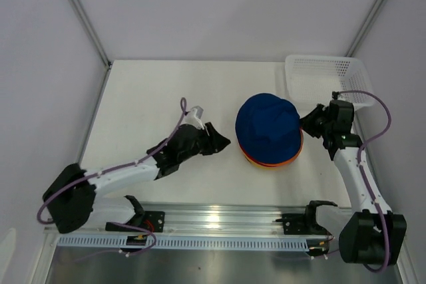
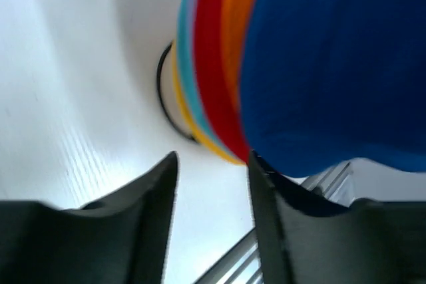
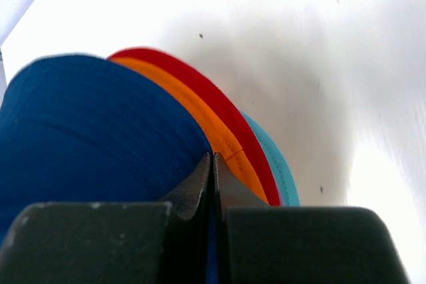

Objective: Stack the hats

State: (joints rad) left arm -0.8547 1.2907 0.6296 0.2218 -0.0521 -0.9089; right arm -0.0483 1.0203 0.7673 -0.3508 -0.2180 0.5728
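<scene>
**Hats piled on the bench, one end effector on each side**

The hats [image 1: 269,134] sit in one pile right of the bench's [image 1: 153,98] middle, with the dark blue hat [image 1: 267,124] on top. Beneath it show the brims of the orange hat [image 3: 219,134], the red hat [image 3: 223,108], the teal hat [image 3: 279,171] and, lowest, the yellow hat [image 2: 193,124]. A black wire ring [image 2: 160,91] curves out from under the pile.

The left end effector [image 2: 213,161] sits just beside the pile's left side. Its fingers are parted, with only bare bench between them, and it holds nothing.

The right end effector [image 3: 212,161] is at the pile's right side, fingers pressed together against the blue brim. Whether they pinch fabric cannot be told.

A white basket [image 1: 319,74] stands at the far right corner.
</scene>
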